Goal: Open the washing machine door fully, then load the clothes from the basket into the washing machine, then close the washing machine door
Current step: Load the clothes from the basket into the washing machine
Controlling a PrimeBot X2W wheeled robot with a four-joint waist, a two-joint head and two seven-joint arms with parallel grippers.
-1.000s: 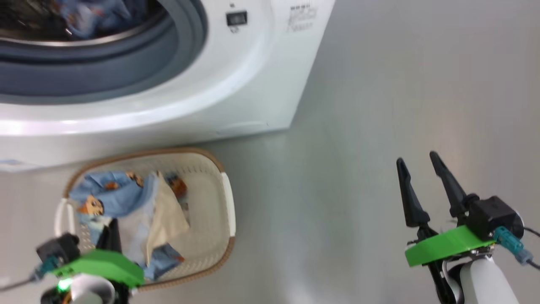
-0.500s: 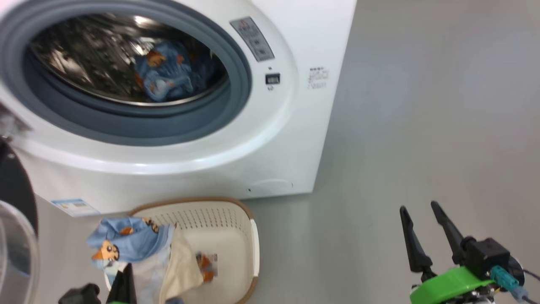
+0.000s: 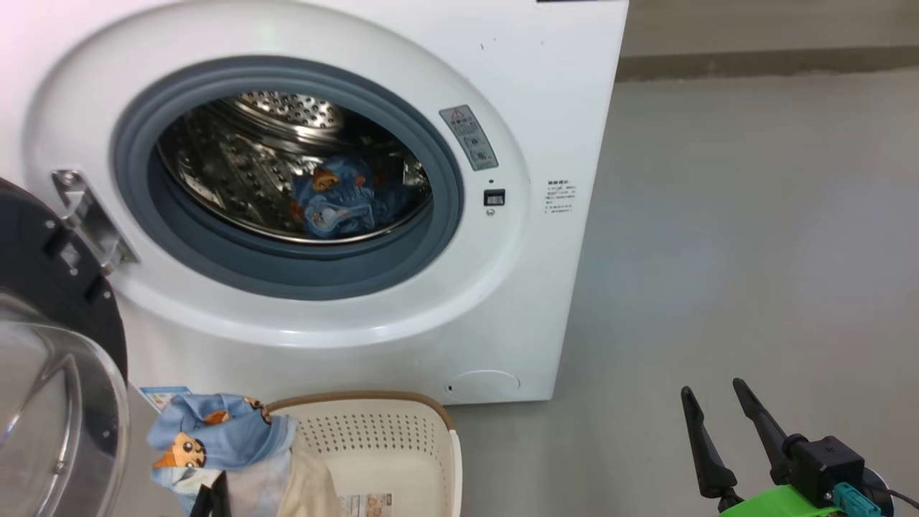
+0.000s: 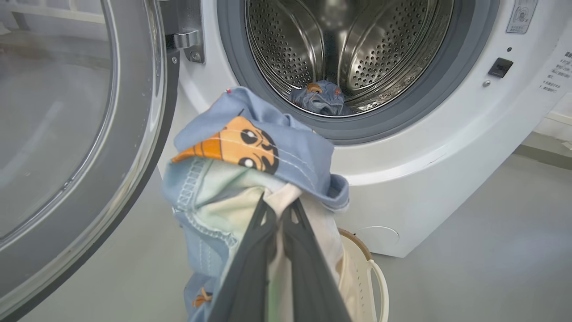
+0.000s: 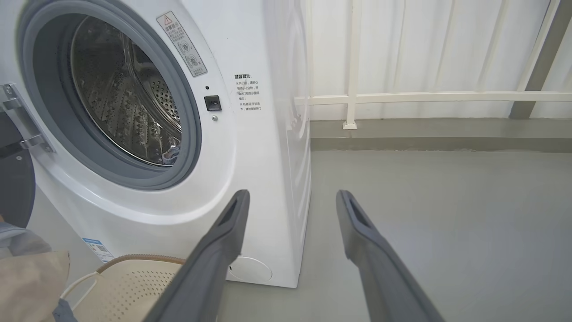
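Observation:
The white washing machine (image 3: 546, 72) stands with its round black washing machine door (image 3: 50, 359) swung open to the left. One blue printed garment (image 3: 337, 197) lies in the steel drum. My left gripper (image 4: 278, 203) is shut on a bundle of clothes (image 4: 250, 147), light blue with an orange bear and a cream piece. It holds them above the left end of the cream basket (image 3: 402, 431), in front of the drum opening. My right gripper (image 3: 712, 388) is open and empty, low at the right over the floor.
Grey floor (image 3: 754, 215) stretches to the right of the machine. A white railing (image 5: 353, 96) and a low kerb run behind it. The open door's glass porthole (image 4: 53, 112) bulges out on the left, close to the held bundle. A blue label (image 3: 164, 396) sits low on the machine front.
The head camera has tilted up, bringing the whole drum opening into view. The left gripper has lifted the bundle of clothes up out of the basket. The right gripper stays open.

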